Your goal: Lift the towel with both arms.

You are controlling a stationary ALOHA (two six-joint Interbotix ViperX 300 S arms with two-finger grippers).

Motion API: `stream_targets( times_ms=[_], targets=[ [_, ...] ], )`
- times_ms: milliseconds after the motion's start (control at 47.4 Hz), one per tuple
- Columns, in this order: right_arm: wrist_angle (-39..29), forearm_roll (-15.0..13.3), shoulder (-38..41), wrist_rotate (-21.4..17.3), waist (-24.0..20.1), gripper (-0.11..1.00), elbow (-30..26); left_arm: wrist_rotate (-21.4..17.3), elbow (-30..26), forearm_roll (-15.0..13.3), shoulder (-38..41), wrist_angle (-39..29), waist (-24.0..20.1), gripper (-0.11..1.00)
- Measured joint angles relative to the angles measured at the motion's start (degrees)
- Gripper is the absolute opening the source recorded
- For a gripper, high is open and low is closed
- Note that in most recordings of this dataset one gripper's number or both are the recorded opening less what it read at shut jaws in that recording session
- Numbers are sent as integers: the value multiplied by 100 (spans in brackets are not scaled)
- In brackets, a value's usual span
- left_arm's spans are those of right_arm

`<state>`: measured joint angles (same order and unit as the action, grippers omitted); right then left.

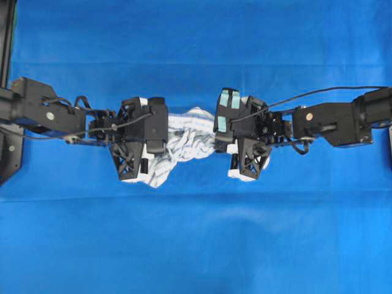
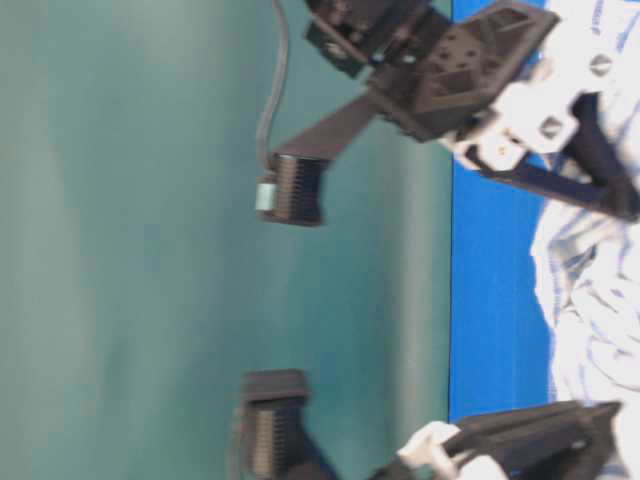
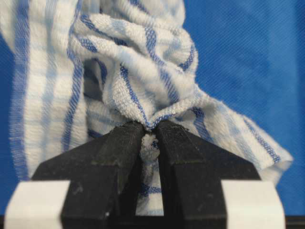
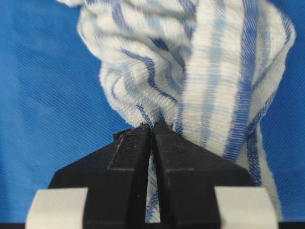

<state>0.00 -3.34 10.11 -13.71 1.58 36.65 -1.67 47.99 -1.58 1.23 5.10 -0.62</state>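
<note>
Left gripper [image 3: 151,138]: jaws pinched together on a bunched fold of the towel [image 3: 119,71], cloth squeezed into the narrow slot between the black fingers [image 3: 114,157]. Right gripper [image 4: 151,128]: same, jaws closed tight on a towel [image 4: 205,71] fold, striped fabric running down through the slot.

Towel [image 1: 190,144] sits crumpled mid-frame in the overhead view, between the two grippers, on the blue sheet [image 1: 196,245]. Left gripper [image 1: 160,131] covers its left edge, right gripper [image 1: 219,138] its right edge. Nothing else lies on the sheet near it; the gripper bodies themselves block the grip points from above.

Both arms reach in from opposite sides, roughly level and in line, left arm [image 1: 49,113] from the left edge, right arm [image 1: 337,119] from the right. A cable [image 1: 318,93] loops over the right wrist; teal tape patches [image 1: 231,99] on the right gripper.

Only the wrist views show the actual clamps. Table-level view is turned sideways and blurry: it shows towel [image 2: 590,300] against the blue sheet [image 2: 495,300] and black-and-white gripper parts at top and bottom, probably one per arm, but I can't tell which is which.
</note>
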Motion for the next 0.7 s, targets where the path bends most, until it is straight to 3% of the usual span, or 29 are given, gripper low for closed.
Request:
stream_targets(
  times_ms=[527,696],
  targets=[
    [-1828,-44,-2232,79,70,4,-694,-70,-773,9,-2777,-2092,-44,6],
    [-2470,-396,-2654,79,158,4,-1116,-70,-1107,9,-3129,-2540,-105,6]
  ],
)
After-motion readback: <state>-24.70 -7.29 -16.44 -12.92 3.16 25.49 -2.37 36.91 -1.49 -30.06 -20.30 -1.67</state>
